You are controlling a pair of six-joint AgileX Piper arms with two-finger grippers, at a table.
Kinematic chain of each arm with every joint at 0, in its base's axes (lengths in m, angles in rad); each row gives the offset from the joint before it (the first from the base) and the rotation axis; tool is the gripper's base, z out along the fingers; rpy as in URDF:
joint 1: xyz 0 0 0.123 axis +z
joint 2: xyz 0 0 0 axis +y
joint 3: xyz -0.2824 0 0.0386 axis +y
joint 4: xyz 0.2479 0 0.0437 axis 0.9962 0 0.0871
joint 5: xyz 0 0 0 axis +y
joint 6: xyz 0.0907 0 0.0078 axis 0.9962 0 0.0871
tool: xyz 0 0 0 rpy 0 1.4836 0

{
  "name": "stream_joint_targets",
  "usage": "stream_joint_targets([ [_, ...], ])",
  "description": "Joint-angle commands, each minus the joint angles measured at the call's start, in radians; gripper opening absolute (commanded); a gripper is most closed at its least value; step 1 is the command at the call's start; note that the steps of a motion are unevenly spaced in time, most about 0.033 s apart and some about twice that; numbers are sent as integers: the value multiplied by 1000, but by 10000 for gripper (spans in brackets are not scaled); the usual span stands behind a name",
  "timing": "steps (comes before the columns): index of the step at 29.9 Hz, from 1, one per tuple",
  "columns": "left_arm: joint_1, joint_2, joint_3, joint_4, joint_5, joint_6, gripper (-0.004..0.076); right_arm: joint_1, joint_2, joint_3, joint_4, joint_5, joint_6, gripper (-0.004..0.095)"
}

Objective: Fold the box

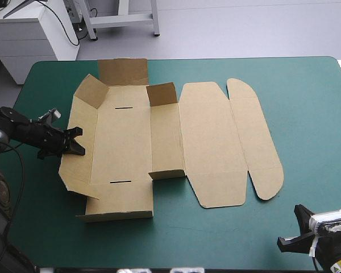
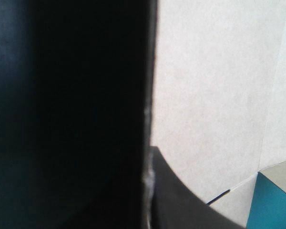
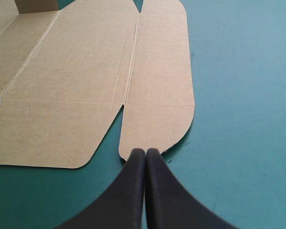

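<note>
1. Right jaws, clenched empty, sit by the near edge of the table (image 1: 307, 114), aimed at the rounded flap (image 1: 267, 170) of the box (image 1: 210, 142), likely parked clear.
2. Left jaws pinch the left wall (image 1: 82, 165), apparently to raise it; the box lies mostly flat mid-table.

Dark blur, perhaps the box (image 2: 219, 95) wall, half hides the left pincer (image 1: 78, 142).

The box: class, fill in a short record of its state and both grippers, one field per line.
Box: brown sheet, mostly flat
Left wall: mostly flat
Lid: flat on the teal-green cover
Left gripper: shut on the left wall
Right gripper: shut, apart from the box, by the table's near right corner
</note>
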Motion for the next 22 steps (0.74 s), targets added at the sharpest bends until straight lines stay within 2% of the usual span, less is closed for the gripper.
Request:
stream_joint_targets([
  [1, -2, -51, -39, 8, 95, -1, -8, 2, 13, -28, -3, -73, -4, -20],
  [6, -82, -62, -133, 177, 95, -1, -8, 2, 13, -28, -3, -73, -4, -20],
  [12, -313, -70, -347, 531, 89, -1, -8, 2, 13, -28, -3, -73, -4, -20],
  [14, -397, -70, -422, 630, 89, 45, -8, 2, 13, -28, -3, -73, -4, -20],
  [18, -531, -70, -518, 768, 80, 237, -8, 2, 13, -28, -3, -73, -4, -20],
  [22, -623, -70, -546, 824, -36, 328, -8, 2, 13, -28, -3, -73, -4, -20],
])
